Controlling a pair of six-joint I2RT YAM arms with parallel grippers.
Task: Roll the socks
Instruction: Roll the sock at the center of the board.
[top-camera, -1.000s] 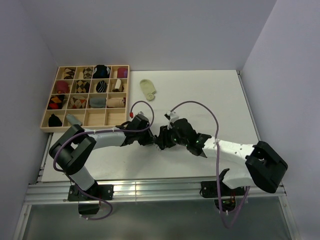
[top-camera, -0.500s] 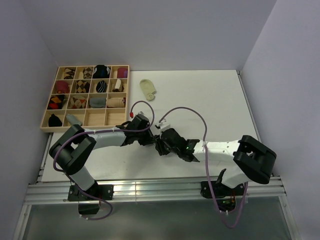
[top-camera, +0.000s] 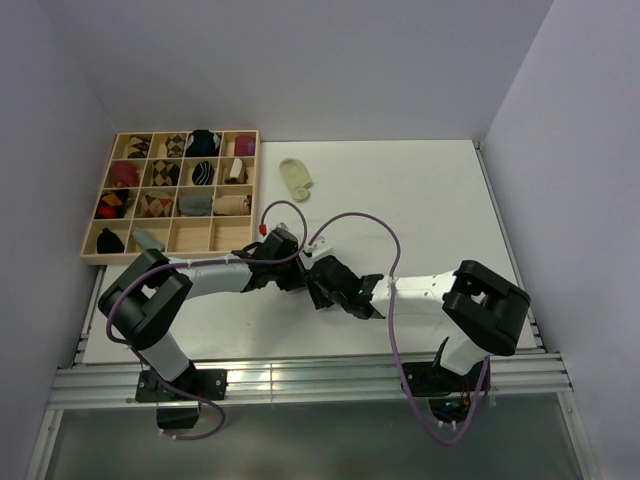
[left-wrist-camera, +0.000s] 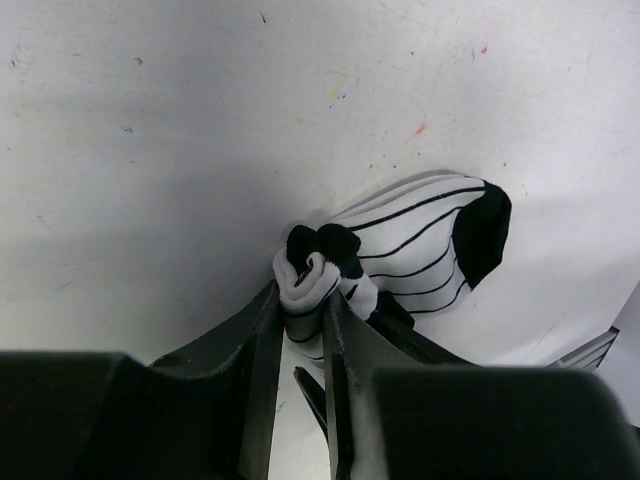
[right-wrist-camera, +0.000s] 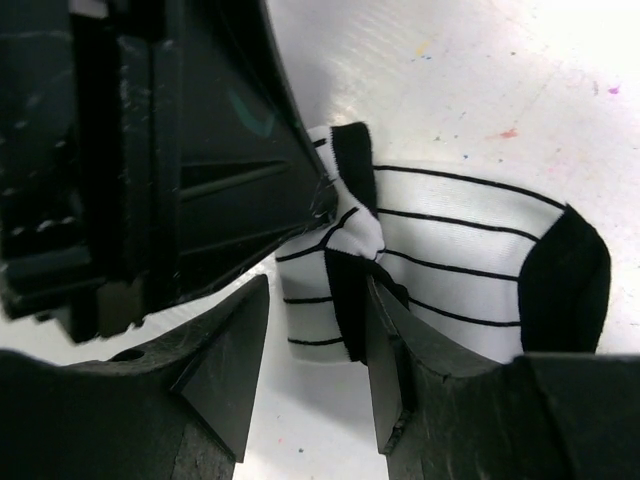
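Your left jaws are clenched on the bunched end of the striped sock (left-wrist-camera: 415, 245), with white cloth and a black trim squeezed up between them in the left wrist view. The rest of that sock lies flat on the surface (top-camera: 420, 200), with its black tip pointing away from the jaws.

Your right jaws stand parted astride the same sock (right-wrist-camera: 460, 270) at its folded part. One side touches the black band, and a sliver of bare surface shows between the other side and the cloth, so they are not gripping it. The dark body of the left arm's wrist sits just beside them in the right wrist view.

From above, the left arm (top-camera: 210, 275) and right arm (top-camera: 420, 290) meet near the front middle of the surface. They hide most of the striped sock there.

The pale yellow-green sock (top-camera: 296, 178) lies flat and apart from both arms, farther back, just beside the wooden tray (top-camera: 185, 133). That tray sits at the back left, and many of its compartments hold rolled socks.
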